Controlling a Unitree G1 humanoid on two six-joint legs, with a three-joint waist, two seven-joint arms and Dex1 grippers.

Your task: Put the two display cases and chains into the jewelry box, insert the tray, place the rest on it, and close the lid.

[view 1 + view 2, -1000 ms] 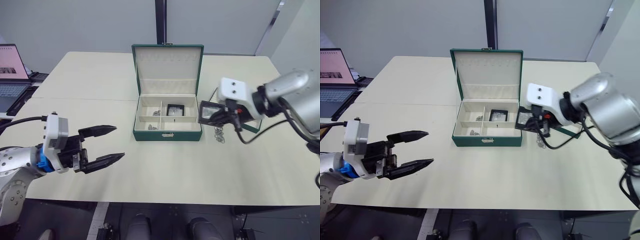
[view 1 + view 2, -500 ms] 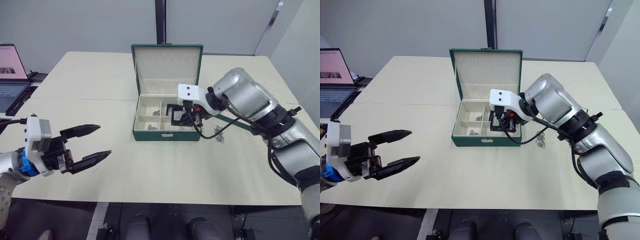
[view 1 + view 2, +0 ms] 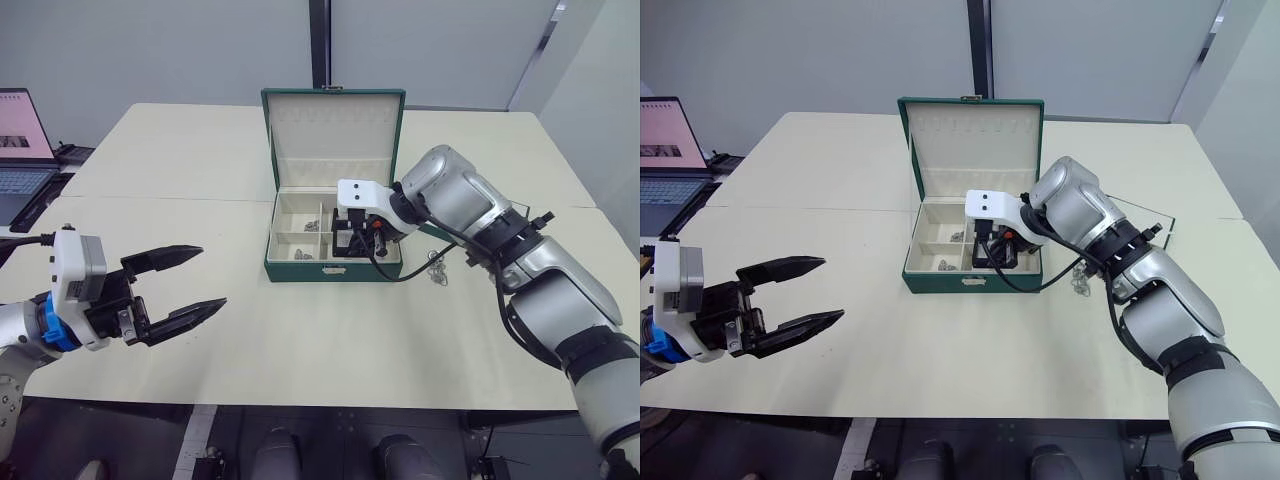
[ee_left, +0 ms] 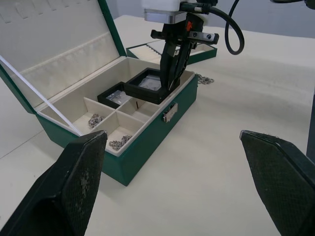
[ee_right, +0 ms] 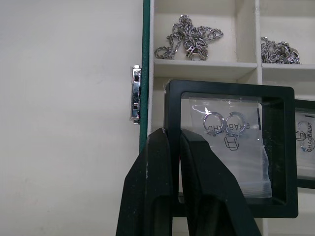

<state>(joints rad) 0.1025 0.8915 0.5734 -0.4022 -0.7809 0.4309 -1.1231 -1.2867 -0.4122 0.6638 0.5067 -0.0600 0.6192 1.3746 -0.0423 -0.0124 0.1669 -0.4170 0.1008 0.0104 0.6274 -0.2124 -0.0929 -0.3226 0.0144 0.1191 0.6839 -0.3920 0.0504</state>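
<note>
The right gripper (image 4: 170,78) is pinching a case (image 5: 231,147) by its stiff frame edge over the box (image 4: 147,128); its clear window probably dents easily. The left gripper (image 3: 190,285) is spread.

Office or lab-type workroom, not a home. A wide pale cream rectangular table (image 3: 200,330) with a smooth laminate-looking top is made of two sections butted together along a visible seam. Behind it are plain grey-white wall panels (image 3: 150,50) split by a dark vertical post (image 3: 320,45); a second dark strip runs diagonally at the robot's far right. An open black laptop (image 3: 22,140) with a lit pinkish screen sits on a separate surface beside the table on the robot's left, with dark cables near it. Dark floor (image 3: 120,440) below the table's near edge. Lighting is even and indoor, and the furnishings look bare and functional.
</note>
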